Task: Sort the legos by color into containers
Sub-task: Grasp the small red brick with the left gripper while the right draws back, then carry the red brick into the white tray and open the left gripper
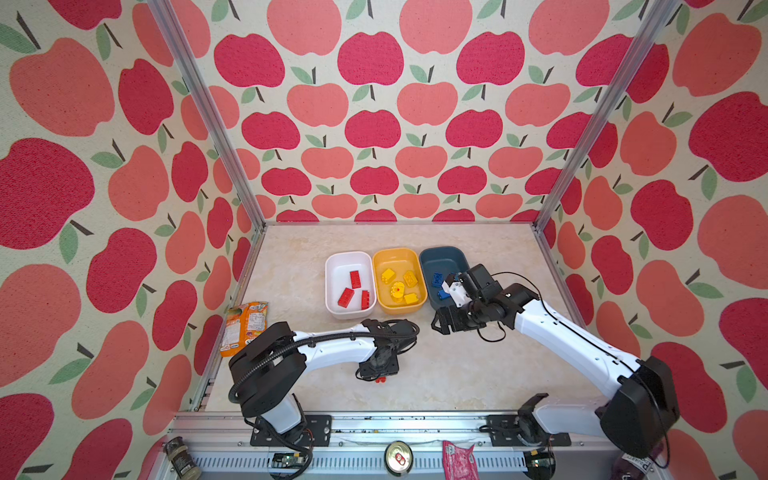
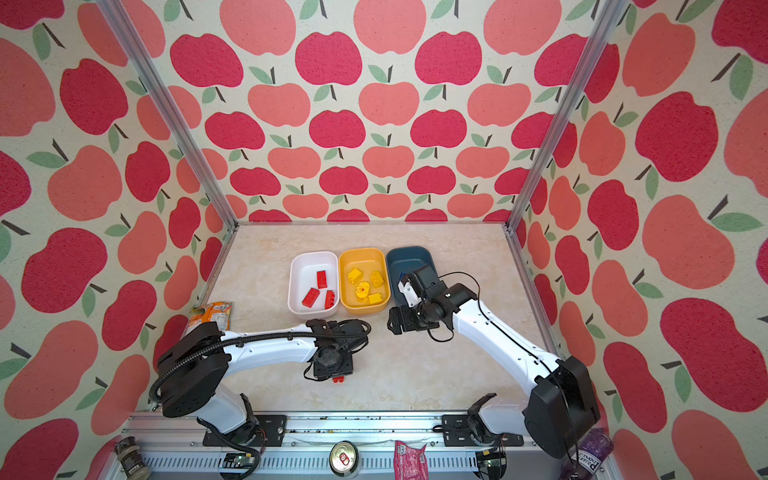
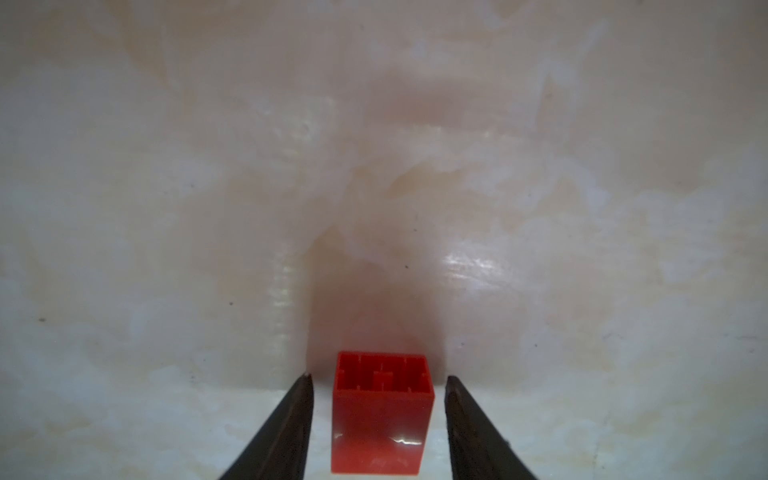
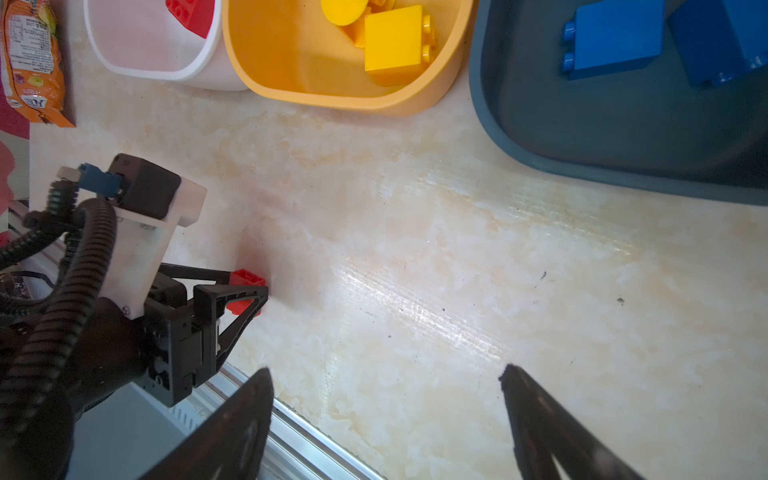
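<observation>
The left hand (image 3: 379, 376) is down at the bench (image 1: 291, 270), midway along the front edge. Its jaws are narrow and straddle a red brick (image 3: 382, 424), with a gap on each side, so the brick is not yet held. The brick lies on the bench with its hollow underside showing in the left wrist view.

Step in hand, as judged: grasp this brick and carry it to the white tub (image 1: 348, 254), where three red bricks lie. The jaws should meet the two smooth flat sides squarely. The brick sits slightly off centre between them and may skid or twist as they close. The lift should clear the tub's near wall.

The white tub, yellow tub (image 1: 395, 250) and blue tub (image 1: 440, 249) stand side by side across the middle. The right hand (image 4: 385, 369) is wide and empty, just in front of the blue tub and apart from the likely path. A packet (image 1: 243, 328) lies at the left edge, out of the way.
</observation>
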Available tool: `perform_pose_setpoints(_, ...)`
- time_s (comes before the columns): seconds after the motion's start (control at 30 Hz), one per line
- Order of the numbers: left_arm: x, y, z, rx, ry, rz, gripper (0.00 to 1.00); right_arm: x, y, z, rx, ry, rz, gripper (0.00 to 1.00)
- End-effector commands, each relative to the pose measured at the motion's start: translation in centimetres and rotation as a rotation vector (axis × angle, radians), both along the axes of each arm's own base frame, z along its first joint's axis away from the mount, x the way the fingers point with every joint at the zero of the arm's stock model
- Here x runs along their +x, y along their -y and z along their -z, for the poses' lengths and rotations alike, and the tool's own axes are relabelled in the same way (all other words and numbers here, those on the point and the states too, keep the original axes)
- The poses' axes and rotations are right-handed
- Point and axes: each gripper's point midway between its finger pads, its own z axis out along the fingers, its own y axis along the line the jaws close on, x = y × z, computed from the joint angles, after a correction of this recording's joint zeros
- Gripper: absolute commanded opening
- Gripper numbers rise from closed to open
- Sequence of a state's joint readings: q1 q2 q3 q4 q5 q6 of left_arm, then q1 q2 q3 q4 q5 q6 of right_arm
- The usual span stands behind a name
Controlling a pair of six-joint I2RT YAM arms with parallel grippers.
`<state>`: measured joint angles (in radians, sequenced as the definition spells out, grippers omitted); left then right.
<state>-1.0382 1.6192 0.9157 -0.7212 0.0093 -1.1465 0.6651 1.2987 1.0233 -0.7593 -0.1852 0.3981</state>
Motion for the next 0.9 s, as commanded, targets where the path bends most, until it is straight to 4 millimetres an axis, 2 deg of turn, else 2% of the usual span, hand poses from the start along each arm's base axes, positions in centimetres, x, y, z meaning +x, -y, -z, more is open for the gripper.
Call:
perform_pose_setpoints(0.0, -0.5, -0.1, 0.3, 0.022, -0.029, -0.011, 0.49, -0.7, 0.7, 0.1, 0.001, -0.017, 0.015, 0.89)
perform_pose_setpoints(0.43, 0.0, -0.3, -1.1, 0.023, 0.005, -0.023, 0.28, -0.5, 0.7, 0.2, 0.016, -0.024, 0.031, 0.88)
perform_pose_setpoints(0.6, 0.7, -0.4, -2.5, 0.002, 0.045, -0.034, 0.20, -0.6, 0.6, 0.2, 0.021, -0.029, 0.033, 0.88)
perform_pose_setpoints(0.87, 2.5, -0.9, -5.5, -0.052, 0.114, -0.066, 0.15, -0.5, 0.5, 0.0, 0.026, -0.028, 0.034, 0.92)
